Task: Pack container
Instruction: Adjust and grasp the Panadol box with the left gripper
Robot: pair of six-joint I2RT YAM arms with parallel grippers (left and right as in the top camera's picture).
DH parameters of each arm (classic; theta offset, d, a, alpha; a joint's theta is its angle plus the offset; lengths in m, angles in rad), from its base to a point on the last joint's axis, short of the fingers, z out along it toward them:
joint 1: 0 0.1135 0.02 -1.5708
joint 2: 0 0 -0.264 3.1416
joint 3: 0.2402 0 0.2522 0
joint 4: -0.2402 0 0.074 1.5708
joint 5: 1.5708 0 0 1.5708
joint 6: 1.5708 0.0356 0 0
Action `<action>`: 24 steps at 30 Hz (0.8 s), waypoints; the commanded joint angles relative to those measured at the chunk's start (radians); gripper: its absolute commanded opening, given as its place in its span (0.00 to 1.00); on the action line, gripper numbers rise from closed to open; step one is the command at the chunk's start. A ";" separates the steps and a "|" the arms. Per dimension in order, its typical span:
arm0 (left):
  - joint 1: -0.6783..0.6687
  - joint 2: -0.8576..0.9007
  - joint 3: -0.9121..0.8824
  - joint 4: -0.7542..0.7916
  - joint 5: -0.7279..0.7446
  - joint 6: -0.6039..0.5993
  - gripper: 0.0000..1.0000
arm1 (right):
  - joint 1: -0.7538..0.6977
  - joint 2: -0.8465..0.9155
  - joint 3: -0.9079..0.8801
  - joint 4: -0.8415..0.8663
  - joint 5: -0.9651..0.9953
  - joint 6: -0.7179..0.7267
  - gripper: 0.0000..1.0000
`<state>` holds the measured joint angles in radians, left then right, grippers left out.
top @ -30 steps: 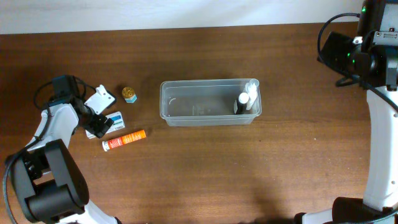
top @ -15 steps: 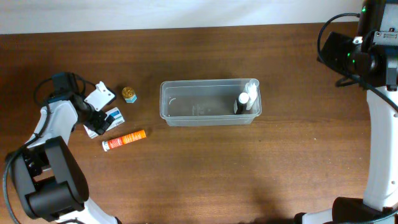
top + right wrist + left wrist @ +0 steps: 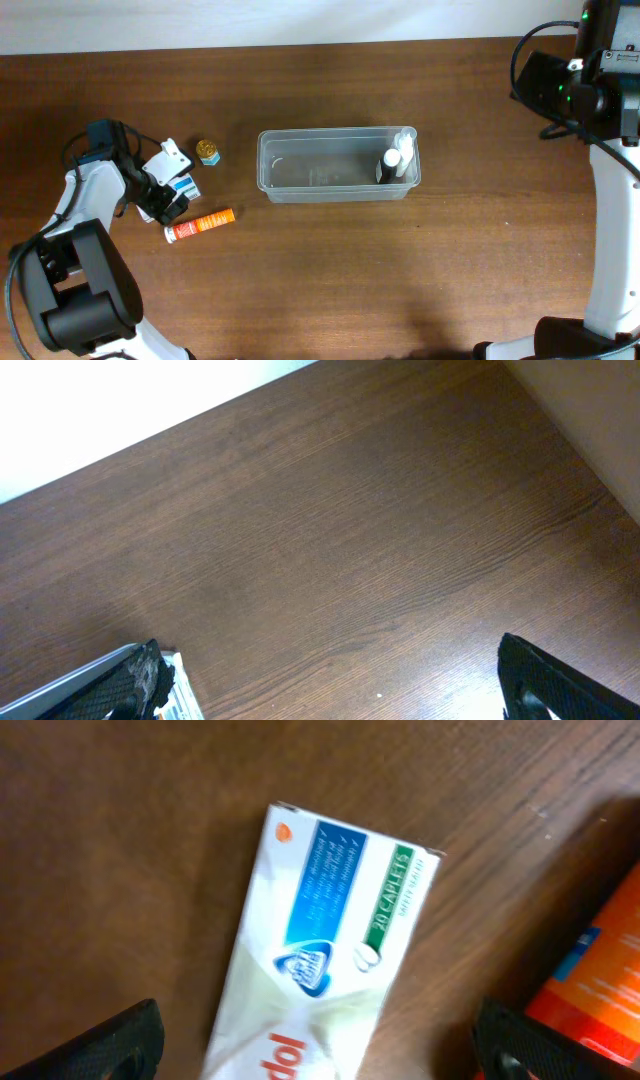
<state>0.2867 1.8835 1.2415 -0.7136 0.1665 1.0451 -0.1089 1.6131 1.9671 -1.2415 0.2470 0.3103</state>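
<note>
Left gripper (image 3: 320,1055) first: we see its fingers spread wide either side of a white box (image 3: 330,940) near the table's left edge, gripping nothing. Right gripper (image 3: 340,685) — likewise wide and empty — hangs by the far right corner. The container (image 3: 330,132) sits mid-table toward the far edge, two small bottles (image 3: 393,165) at its right end. The box reads "20 CAPLETS" — an orange tube (image 3: 200,224) lies just beside it.

The container (image 3: 330,192) is smooth translucent plastic on a matt, grained wooden table (image 3: 350,280); the tablet box (image 3: 330,930) looks like glossy card.
</note>
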 commanded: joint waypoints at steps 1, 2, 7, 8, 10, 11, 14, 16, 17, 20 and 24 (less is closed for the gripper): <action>-0.002 0.013 0.016 0.042 0.020 0.074 0.98 | -0.004 0.002 0.014 0.002 0.020 0.001 0.98; -0.002 0.014 0.016 0.055 0.021 0.074 0.98 | -0.004 0.002 0.014 0.002 0.019 0.001 0.98; -0.002 0.020 0.016 0.101 0.021 0.075 0.98 | -0.004 0.002 0.014 0.002 0.020 0.001 0.98; -0.002 0.020 0.016 0.104 0.021 0.075 0.98 | -0.004 0.002 0.014 0.002 0.020 0.001 0.98; -0.002 0.020 0.016 0.100 0.021 0.075 0.98 | -0.004 0.002 0.014 0.002 0.020 0.001 0.98; -0.002 0.020 0.016 0.098 0.021 0.075 0.98 | -0.004 0.002 0.014 0.002 0.020 0.001 0.98; -0.002 0.020 0.016 0.093 0.021 0.075 0.98 | -0.004 0.002 0.014 0.002 0.020 0.001 0.98; -0.002 0.020 0.015 0.089 0.022 0.074 0.98 | -0.004 0.002 0.014 0.002 0.019 0.001 0.98; -0.002 0.021 0.013 0.089 0.022 0.074 0.98 | -0.004 0.002 0.014 0.002 0.020 0.001 0.98; -0.002 0.028 0.003 0.089 0.023 0.075 0.98 | -0.004 0.002 0.014 0.002 0.020 0.001 0.98; -0.002 0.061 0.003 0.091 0.029 0.075 0.98 | -0.004 0.002 0.014 0.002 0.020 0.001 0.98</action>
<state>0.2867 1.8988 1.2419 -0.6209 0.1699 1.1004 -0.1089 1.6131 1.9671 -1.2415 0.2474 0.3111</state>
